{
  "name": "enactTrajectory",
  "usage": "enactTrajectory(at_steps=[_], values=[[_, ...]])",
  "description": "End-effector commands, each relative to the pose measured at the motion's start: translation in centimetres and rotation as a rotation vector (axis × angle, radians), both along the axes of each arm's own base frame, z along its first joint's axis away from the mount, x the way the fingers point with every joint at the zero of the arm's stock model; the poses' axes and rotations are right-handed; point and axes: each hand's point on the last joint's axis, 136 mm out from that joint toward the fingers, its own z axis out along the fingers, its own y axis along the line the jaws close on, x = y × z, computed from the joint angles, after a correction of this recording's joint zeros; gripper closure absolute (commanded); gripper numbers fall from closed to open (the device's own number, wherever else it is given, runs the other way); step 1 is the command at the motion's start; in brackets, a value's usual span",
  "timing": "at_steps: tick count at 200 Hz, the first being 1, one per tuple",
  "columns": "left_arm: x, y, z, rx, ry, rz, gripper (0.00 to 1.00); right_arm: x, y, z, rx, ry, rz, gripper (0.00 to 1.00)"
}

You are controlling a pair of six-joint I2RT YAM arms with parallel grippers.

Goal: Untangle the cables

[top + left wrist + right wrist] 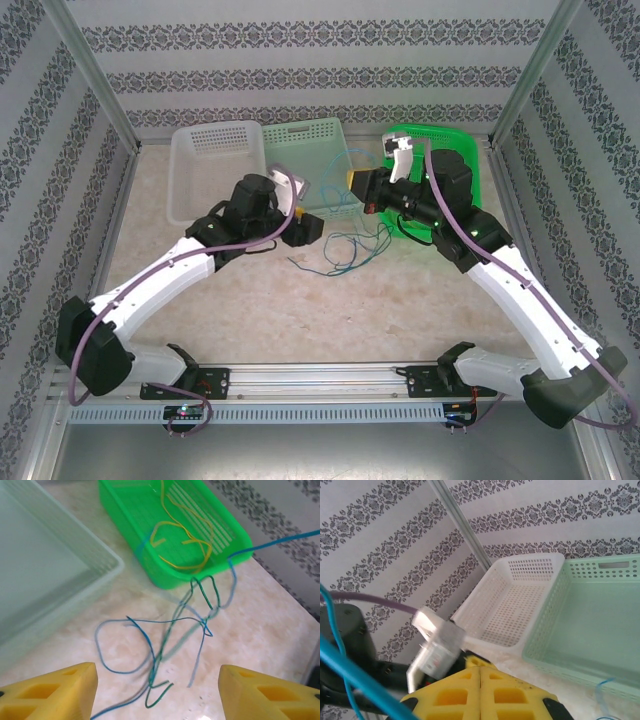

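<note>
**Top external.** The left gripper is over the beige marble-patterned tabletop, just in front of the pale mint perforated plastic basket. A thin blue cable and a thin green cable lie tangled on the table between the 2 arms. The right gripper is between the mint basket and the bright green plastic basket. A blue strand runs from the tangle up toward it. A white perforated plastic basket stands against the mint basket's left side.

**Left wrist.** The left gripper has its jaws wide apart, with nothing between the yellow fingers. The blue cable and the green cable lie crossed on the table ahead. A thin yellow cable lies curled inside the green basket. 1 blue strand crosses that basket's near corner and runs taut off to the right.

**Right wrist.** The right gripper has its yellow fingers pressed flat together. A blue strand is pinched between them. The blue cable crosses close to the lens at lower left.
</note>
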Motion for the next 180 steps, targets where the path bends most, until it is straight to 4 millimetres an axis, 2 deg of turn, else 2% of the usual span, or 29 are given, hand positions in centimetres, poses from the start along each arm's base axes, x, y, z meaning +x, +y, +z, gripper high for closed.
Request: enactTrajectory(at_steps=[1,22,70,99,115,147,167,180], values=[[-1.5,-2.6,-0.3,-0.055,0.016,-0.111,0.34,0.2,-0.2,2.5,0.05,-0.042,-0.031,1.0],[-1.2,-2.4,-1.9,-0.017,0.052,-0.091,0.35,-0.1,-0.2,4.3,0.085,-0.065,-0.022,1.0],[-0.4,-2.9,-1.0,-0.034,0.002,-0.088,0.32,-1.1,0.3,9.5,0.154,-0.142,0.023,1.0],[0.2,-3.1,-2.1,-0.011,0.026,-0.082,0.33,-1.4,0.2,13.0,0.179,-0.215,0.033,1.0],[0.3,-2.8,-2.6,-0.001,0.036,-0.062,0.34,-1.3,0.2,14.3,0.174,-0.25,0.028,1.0],[0.5,-1.0,-3.1,0.041,0.009,0.02,0.33,0.8,0.3,14.7,0.15,-0.258,-0.002,1.0],[1.0,1.0,-3.1,0.081,-0.02,0.113,0.31,3.3,0.4,13.9,0.142,-0.232,-0.025,1.0],[1.2,2.5,-3.1,0.092,-0.035,0.18,0.31,5.7,0.3,12.9,0.138,-0.207,-0.051,1.0]])
